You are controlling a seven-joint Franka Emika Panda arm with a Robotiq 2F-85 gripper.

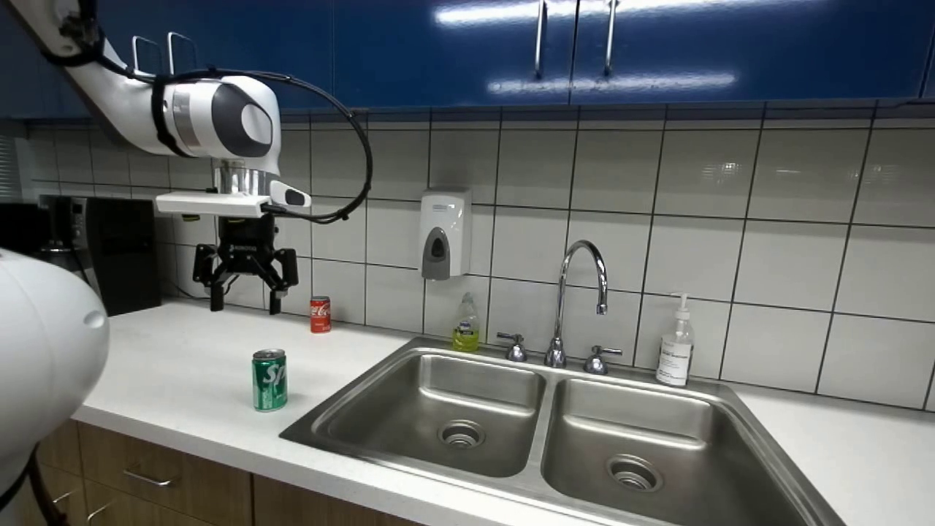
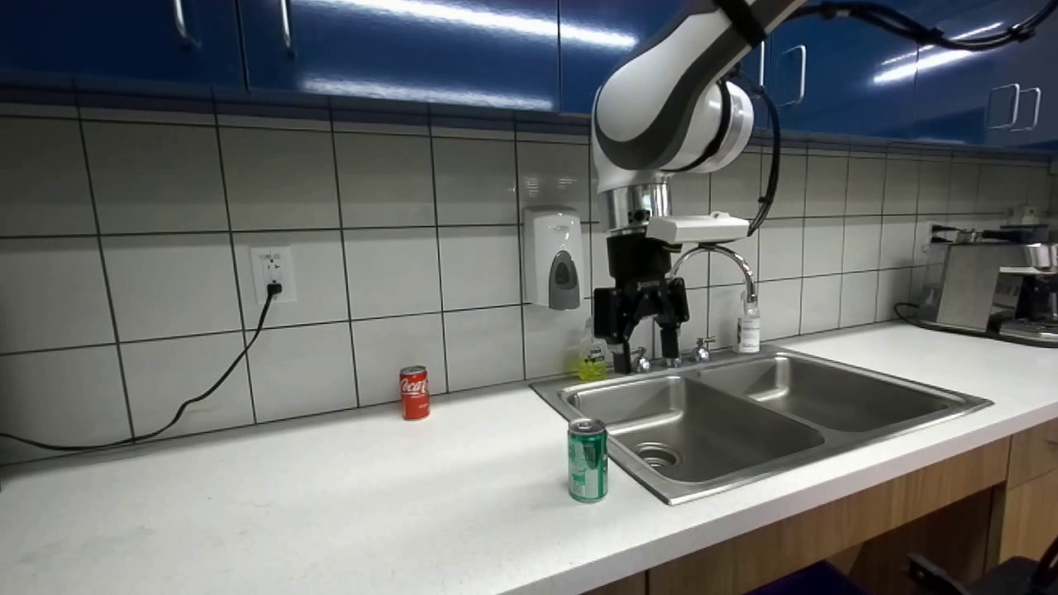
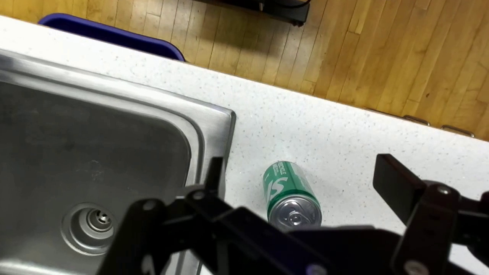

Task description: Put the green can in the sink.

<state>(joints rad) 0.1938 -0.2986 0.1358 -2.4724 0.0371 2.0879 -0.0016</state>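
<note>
The green can [image 1: 269, 380] stands upright on the white counter beside the sink, and shows in an exterior view [image 2: 588, 461] and in the wrist view [image 3: 287, 183] too. Its silver top faces up. The stainless double-basin sink [image 1: 542, 446] lies close beside it; its rim also shows in the wrist view [image 3: 219, 126]. My gripper [image 1: 246, 303] is open and empty, pointing down, well above the counter. In the wrist view the can lies between the two spread fingers [image 3: 301, 172], lower than them; the gripper's body hides part of the can's top edge.
A small red can [image 1: 320, 315] stands by the tiled wall. A faucet [image 1: 559, 314], a yellow soap bottle [image 1: 466, 329] and a pump bottle [image 1: 675, 351] stand behind the basins. A wall dispenser [image 1: 444, 234] hangs above. Blue cabinets [image 1: 453, 51] overhang the counter.
</note>
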